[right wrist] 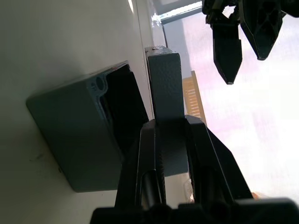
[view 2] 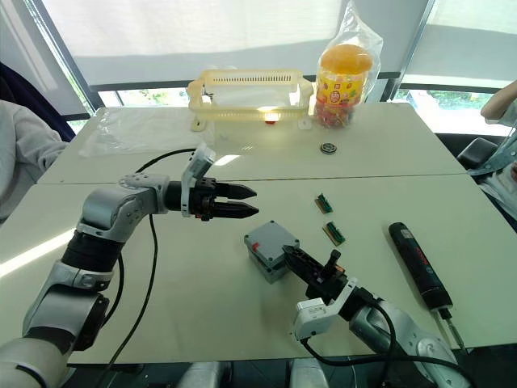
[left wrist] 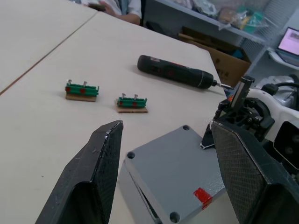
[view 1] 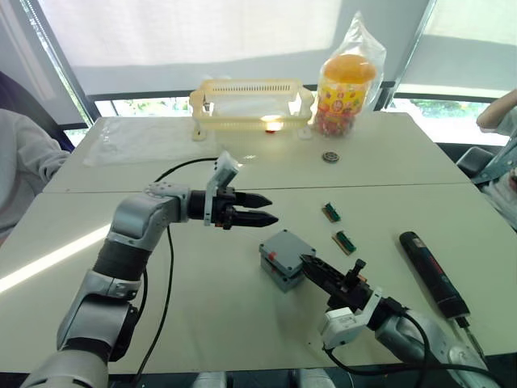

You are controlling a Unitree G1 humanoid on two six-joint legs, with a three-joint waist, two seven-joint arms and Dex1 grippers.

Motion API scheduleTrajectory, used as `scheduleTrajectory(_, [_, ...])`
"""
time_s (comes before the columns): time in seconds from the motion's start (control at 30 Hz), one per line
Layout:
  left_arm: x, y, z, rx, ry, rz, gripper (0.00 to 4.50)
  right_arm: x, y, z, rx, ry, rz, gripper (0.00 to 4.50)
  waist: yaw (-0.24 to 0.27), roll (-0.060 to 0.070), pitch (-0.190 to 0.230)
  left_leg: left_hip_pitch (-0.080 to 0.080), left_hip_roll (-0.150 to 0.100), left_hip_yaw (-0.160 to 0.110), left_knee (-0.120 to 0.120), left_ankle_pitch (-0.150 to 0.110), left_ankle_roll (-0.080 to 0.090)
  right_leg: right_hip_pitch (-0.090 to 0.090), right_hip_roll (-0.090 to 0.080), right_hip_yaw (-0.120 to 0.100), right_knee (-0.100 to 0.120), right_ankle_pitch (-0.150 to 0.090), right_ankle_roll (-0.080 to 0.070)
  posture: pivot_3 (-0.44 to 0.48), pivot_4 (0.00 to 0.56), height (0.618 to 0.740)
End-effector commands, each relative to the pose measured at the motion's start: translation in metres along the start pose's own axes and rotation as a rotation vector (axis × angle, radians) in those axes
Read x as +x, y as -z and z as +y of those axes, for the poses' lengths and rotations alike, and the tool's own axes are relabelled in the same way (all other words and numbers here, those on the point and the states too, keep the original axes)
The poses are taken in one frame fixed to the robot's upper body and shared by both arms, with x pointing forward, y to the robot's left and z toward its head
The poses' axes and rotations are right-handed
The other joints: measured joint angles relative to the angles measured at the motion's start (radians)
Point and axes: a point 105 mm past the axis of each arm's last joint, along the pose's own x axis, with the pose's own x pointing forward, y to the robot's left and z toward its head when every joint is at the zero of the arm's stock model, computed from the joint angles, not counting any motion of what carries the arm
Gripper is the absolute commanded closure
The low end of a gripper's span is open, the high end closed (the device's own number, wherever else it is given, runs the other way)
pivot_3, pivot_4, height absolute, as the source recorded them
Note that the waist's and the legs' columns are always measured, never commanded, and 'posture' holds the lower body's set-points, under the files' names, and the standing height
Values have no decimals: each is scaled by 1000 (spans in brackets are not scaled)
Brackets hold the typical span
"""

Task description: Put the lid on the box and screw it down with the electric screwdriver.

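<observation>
Two black fingers of my right gripper (right wrist: 167, 128) are closed on the edge of the lid (view 1: 288, 245) — the wrist view shows them pinching the grey cover between them, tilted up from the box (right wrist: 81, 140) so a dark gap opens beneath it on one side. From the head camera the lid sits over the box (view 1: 281, 273) near the middle of the bench (view 1: 202, 307), a small red mark showing on the near face.

My left gripper (view 1: 260, 209) hovers above the bench to the left of and beyond the box, fingers spread apart and holding nothing — its wrist camera looks down between them at the grey lid top with its corner screw holes.

To the right of the box lie two small green connector pieces (view 1: 331, 212), one behind the other, apart from each other. Farther right the electric screwdriver (view 1: 432, 272) lies flat on the bench, its bit end toward the near edge, untouched by either gripper. At the back stand a cream plastic rack (view 1: 250, 103) and a bagged jar of sweets (view 1: 347, 85), with a small round object (view 1: 329, 157) in front of them.
</observation>
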Motion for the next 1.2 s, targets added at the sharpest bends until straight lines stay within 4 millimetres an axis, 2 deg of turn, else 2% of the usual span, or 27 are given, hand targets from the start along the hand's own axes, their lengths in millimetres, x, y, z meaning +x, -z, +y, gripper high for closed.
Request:
scheduleTrajectory(0.03, [10,0,-7,83,47,29,1461,1,-3,-5,-3,28,-19,4390,1,0,0,0,0,0,0,0,0,0,0,0,0,0,0,0,150,740])
scheduleTrajectory(0.3, [26,13,-10,79,90,37,1461,-1,1,2,17,10,3,4390,-1,0,0,1,0,0,0,0,0,1,0,0,0,0,0,0,150,740])
scheduleTrajectory(0.53, [31,19,-14,82,112,52,1461,-3,0,7,20,-1,5,4390,0,0,0,1,0,0,1,0,0,1,0,0,1,0,0,0,150,740])
scheduleTrajectory(0.93, [42,44,-17,92,144,121,1461,-4,-3,14,16,-22,3,4390,1,0,0,1,0,0,1,0,0,2,0,0,1,0,0,0,150,740])
scheduleTrajectory(1.0, [43,48,-17,95,150,131,1385,-5,-3,14,17,-24,4,3327,2,0,-1,1,0,0,1,0,0,2,0,0,1,0,0,0,150,740])
scheduleTrajectory(1.1, [44,53,-17,92,149,142,1385,-7,-4,16,17,-26,6,1997,1,-1,-1,2,0,-1,2,0,0,3,0,0,1,0,0,0,150,740])
scheduleTrajectory(1.13, [44,55,-16,90,147,144,1385,-8,-4,16,15,-25,5,1309,0,-1,-2,3,0,-1,2,0,0,4,0,0,1,-1,-1,0,150,740])
scheduleTrajectory(1.2, [45,56,-17,80,147,141,1385,-9,-4,16,12,-22,7,327,-1,-1,-2,7,0,-1,2,0,1,8,0,-1,0,-2,-3,0,150,740])
